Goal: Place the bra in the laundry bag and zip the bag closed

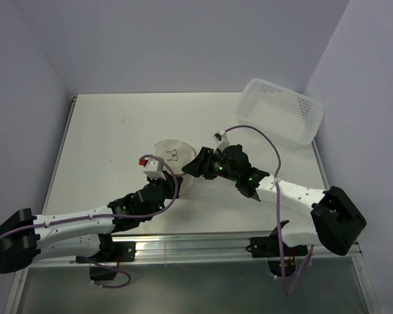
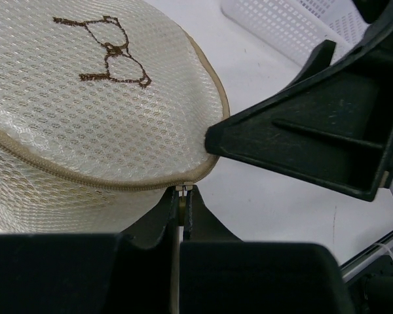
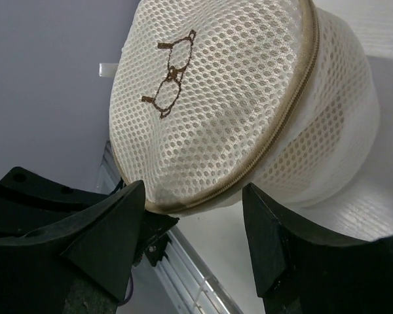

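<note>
Cream honeycomb-mesh laundry bag (image 2: 85, 98) (round, drum-shaped): left end effector (image 2: 181, 200) pinches its zip pull (image 2: 182, 190); right end effector (image 3: 195, 191) spread.

Cream honeycomb-mesh laundry bag (image 2: 85, 98) with brown embroidery, tan zip, white perforated basket (image 1: 281, 110)

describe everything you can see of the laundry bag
The bag is a round, drum-shaped pouch of cream honeycomb mesh, sitting on the table. Its lid carries a brown stitched bra outline, and a tan zip runs round the rim, looking closed where visible. The left pincer is shut on the zip pull at the near edge. The right pincer is open, straddling the rim, one fingertip touching it. Nothing inside shows.
</note>
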Action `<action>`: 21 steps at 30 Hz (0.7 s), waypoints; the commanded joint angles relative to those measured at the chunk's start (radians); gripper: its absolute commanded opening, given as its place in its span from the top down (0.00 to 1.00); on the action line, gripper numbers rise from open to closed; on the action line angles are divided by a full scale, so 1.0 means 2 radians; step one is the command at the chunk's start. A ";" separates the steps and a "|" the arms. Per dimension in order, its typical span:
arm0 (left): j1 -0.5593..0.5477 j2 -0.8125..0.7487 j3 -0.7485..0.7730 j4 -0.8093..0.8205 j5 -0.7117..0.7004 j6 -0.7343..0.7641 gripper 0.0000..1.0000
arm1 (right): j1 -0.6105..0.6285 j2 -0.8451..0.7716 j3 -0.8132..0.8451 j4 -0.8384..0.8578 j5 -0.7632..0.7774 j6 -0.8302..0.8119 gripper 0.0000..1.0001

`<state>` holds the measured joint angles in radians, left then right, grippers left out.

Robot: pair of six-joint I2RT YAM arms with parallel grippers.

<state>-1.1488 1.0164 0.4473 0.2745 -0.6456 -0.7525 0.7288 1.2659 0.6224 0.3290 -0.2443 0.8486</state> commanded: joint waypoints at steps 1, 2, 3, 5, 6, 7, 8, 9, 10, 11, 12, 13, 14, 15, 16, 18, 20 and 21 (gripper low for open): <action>-0.002 0.000 0.017 0.027 0.011 0.004 1.00 | 0.004 0.021 0.012 0.064 -0.030 0.020 0.32; -0.002 0.000 0.016 0.028 0.012 0.004 1.00 | 0.005 0.023 0.012 0.069 -0.031 0.024 0.33; -0.002 0.000 0.016 0.028 0.014 0.004 1.00 | 0.004 0.030 0.012 0.075 -0.032 0.025 0.40; -0.002 -0.001 0.016 0.028 0.014 0.006 1.00 | 0.004 0.037 0.014 0.073 -0.027 0.028 0.51; -0.002 -0.003 0.017 0.026 0.012 0.007 1.00 | 0.003 0.040 0.015 0.071 -0.023 0.029 0.62; -0.002 -0.004 0.016 0.025 0.011 0.008 1.00 | 0.003 0.041 0.016 0.071 -0.020 0.029 0.69; -0.002 -0.009 0.013 0.022 0.011 0.008 1.00 | 0.003 0.040 0.016 0.069 -0.017 0.027 0.75; -0.002 -0.012 0.010 0.019 0.006 0.007 1.00 | 0.000 0.039 0.020 0.063 -0.011 0.024 0.84; -0.002 -0.016 0.009 0.011 0.004 0.007 1.00 | -0.003 0.038 0.022 0.056 -0.010 0.018 0.89; -0.002 -0.024 0.006 0.004 0.001 0.008 1.00 | -0.007 0.038 0.025 0.044 -0.009 0.014 0.95; -0.002 -0.031 0.006 -0.007 -0.002 0.009 1.00 | -0.018 0.039 0.032 0.040 -0.014 0.010 0.98; -0.002 -0.039 0.006 -0.036 -0.011 0.009 1.00 | -0.025 0.040 0.035 0.037 -0.017 0.002 0.99; -0.002 -0.059 0.004 -0.052 -0.018 0.008 1.00 | -0.032 0.044 0.039 0.029 -0.022 -0.003 1.00; -0.002 -0.072 0.003 -0.069 -0.026 0.006 1.00 | -0.040 0.047 0.048 0.024 -0.028 -0.009 1.00; -0.002 -0.085 0.000 -0.085 -0.041 0.001 1.00 | -0.054 0.050 0.052 0.019 -0.037 -0.013 1.00; -0.002 -0.128 -0.012 -0.124 -0.054 -0.002 1.00 | -0.071 0.060 0.063 0.008 -0.044 -0.028 1.00; -0.001 -0.162 -0.026 -0.150 -0.071 -0.005 1.00 | -0.092 0.077 0.087 -0.003 -0.066 -0.048 1.00; 0.001 -0.170 -0.030 -0.154 -0.074 -0.005 1.00 | -0.097 0.083 0.110 -0.025 -0.067 -0.056 1.00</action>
<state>-1.1492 0.7654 0.4217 0.1051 -0.6575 -0.7643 0.6537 1.3945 0.7547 0.3698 -0.4828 0.8650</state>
